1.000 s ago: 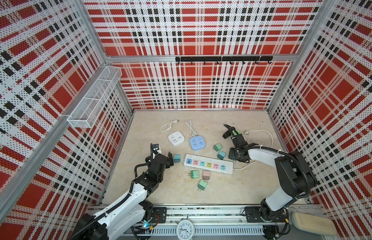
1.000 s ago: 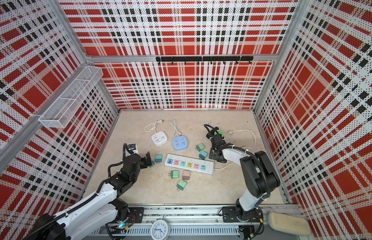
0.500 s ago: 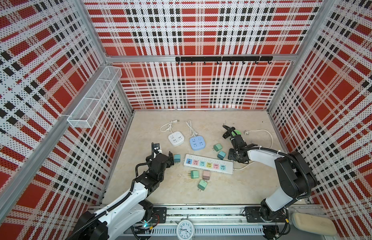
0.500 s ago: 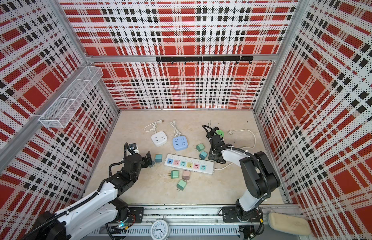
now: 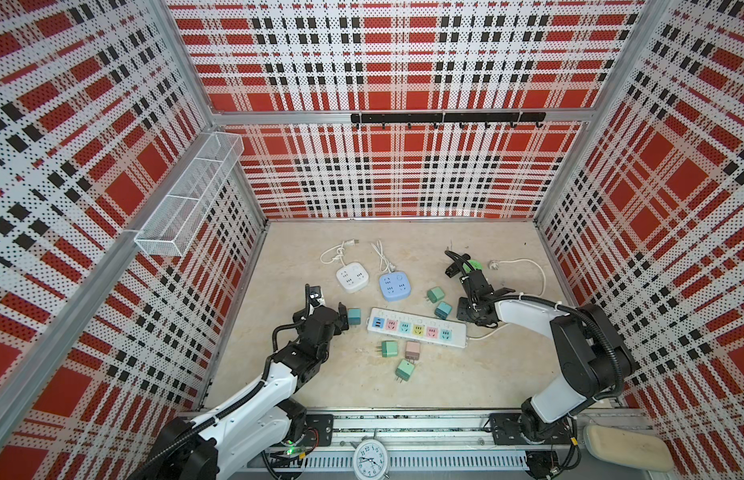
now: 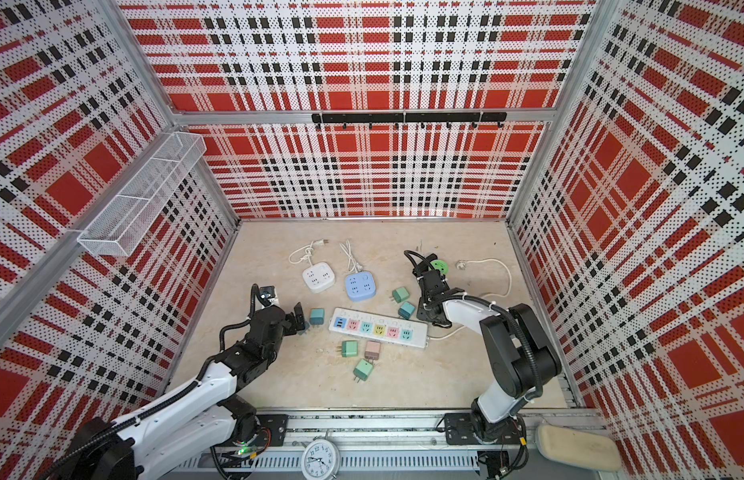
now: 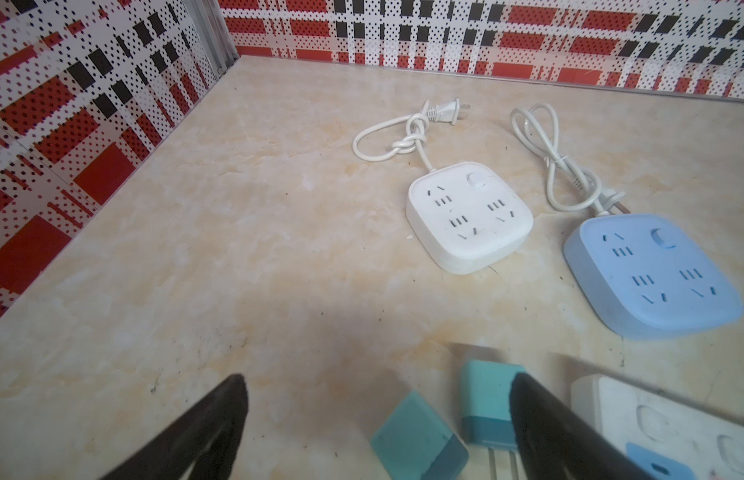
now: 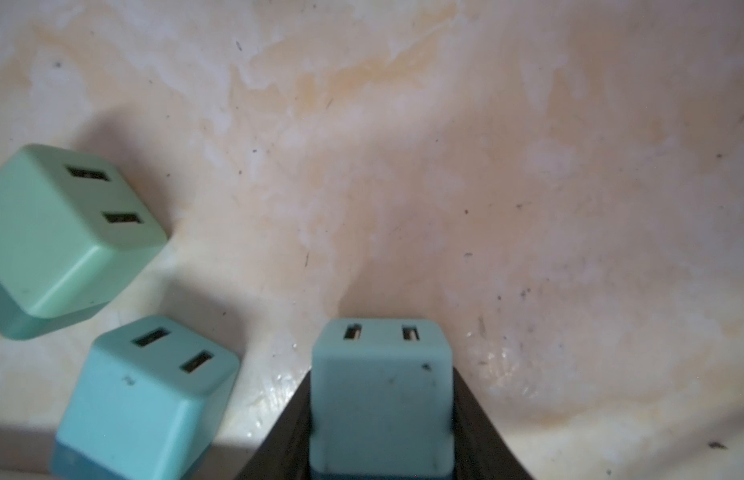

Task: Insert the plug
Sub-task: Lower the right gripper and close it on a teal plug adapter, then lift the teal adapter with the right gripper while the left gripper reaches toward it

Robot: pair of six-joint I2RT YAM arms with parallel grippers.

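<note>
In the right wrist view my right gripper (image 8: 380,399) is shut on a teal plug (image 8: 380,374), its two slots facing away. In both top views this gripper (image 5: 470,311) (image 6: 428,311) points down at the floor by the right end of the white power strip (image 5: 418,332) (image 6: 378,331) and hides the held plug. A green plug (image 8: 67,232) (image 5: 434,295) and a teal plug (image 8: 150,395) (image 5: 443,309) lie beside it. My left gripper (image 7: 380,380) (image 5: 343,320) is open near the strip's left end, with two teal plugs (image 7: 418,440) (image 7: 488,399) lying loose between its fingers.
A white square socket (image 5: 352,279) and a blue square socket (image 5: 395,286) lie behind the strip with their cords. Two green plugs (image 5: 389,349) (image 5: 404,370) and a pink plug (image 5: 412,351) lie in front of it. A white cord (image 5: 528,266) loops at the back right. A wire basket (image 5: 187,208) hangs on the left wall.
My right gripper's jaws have closed onto the teal plug. The left arm has hardly moved and its jaws stay wide.
</note>
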